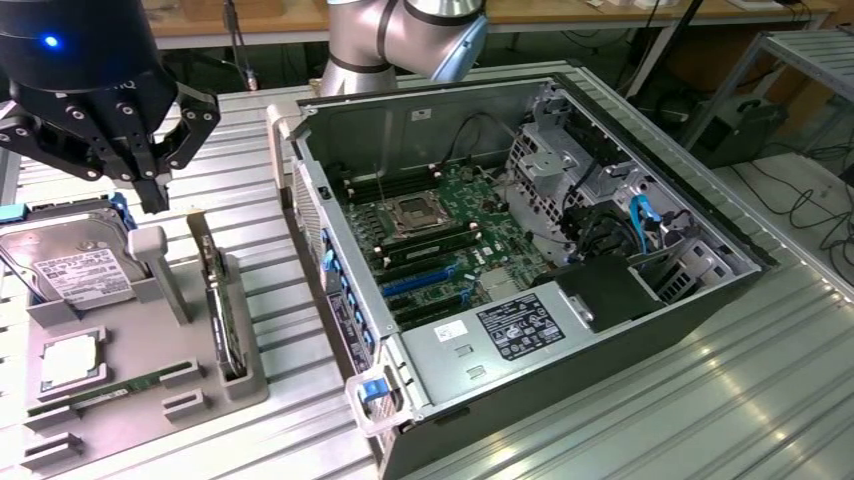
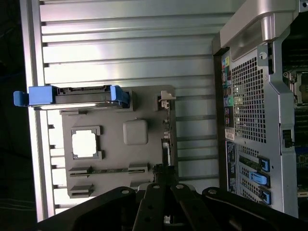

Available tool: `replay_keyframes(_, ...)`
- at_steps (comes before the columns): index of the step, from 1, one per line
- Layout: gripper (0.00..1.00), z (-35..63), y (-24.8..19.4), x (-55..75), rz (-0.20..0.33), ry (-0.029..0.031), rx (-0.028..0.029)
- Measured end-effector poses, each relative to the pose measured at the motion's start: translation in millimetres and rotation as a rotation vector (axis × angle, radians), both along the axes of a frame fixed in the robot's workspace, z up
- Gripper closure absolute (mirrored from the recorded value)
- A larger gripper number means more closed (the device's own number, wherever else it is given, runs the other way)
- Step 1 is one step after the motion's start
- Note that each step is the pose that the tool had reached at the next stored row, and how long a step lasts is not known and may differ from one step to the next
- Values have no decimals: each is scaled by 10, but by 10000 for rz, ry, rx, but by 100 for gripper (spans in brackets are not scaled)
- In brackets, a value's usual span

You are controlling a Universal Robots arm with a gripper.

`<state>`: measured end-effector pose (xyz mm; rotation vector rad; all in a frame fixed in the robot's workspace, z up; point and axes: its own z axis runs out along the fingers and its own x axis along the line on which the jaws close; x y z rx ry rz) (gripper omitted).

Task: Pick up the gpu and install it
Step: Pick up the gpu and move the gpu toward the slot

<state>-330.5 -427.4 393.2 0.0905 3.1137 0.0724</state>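
Gripper (image 1: 150,195), fingers pinched shut on nothing, hovers over the gpu (image 1: 223,300) standing edge-on in a grey tray (image 1: 140,345) beside the open computer case (image 1: 587,390); seemingly the approach step, where grasping calls for parted fingers straddling its thin edge.

Grey tray (image 1: 144,342), black end effector (image 1: 154,200) — blue-lit
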Motion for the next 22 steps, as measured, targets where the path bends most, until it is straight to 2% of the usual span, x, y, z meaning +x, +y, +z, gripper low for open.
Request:
replay_keyframes(4, 89, 0, 0, 0, 1, 0, 0)
replay_keyframes(5, 83, 0, 0, 0, 1, 1, 0)
replay_keyframes(6, 83, 0, 0, 0, 0, 0, 0)
replay_keyframes(10, 58, 0, 0, 0, 0, 0, 0)
replay_keyframes(11, 58, 0, 0, 0, 1, 0, 0)
replay_keyframes(13, 46, 0, 0, 0, 0, 0, 0)
replay_keyframes(14, 46, 0, 0, 0, 0, 0, 0)
replay_keyframes(18, 22, 0, 0, 0, 0, 1, 0)
replay_keyframes(19, 22, 0, 0, 0, 0, 1, 0)
replay_keyframes(20, 16, 0, 0, 0, 0, 0, 0)
replay_keyframes(22, 16, -3, 0, 0, 41, 0, 0)
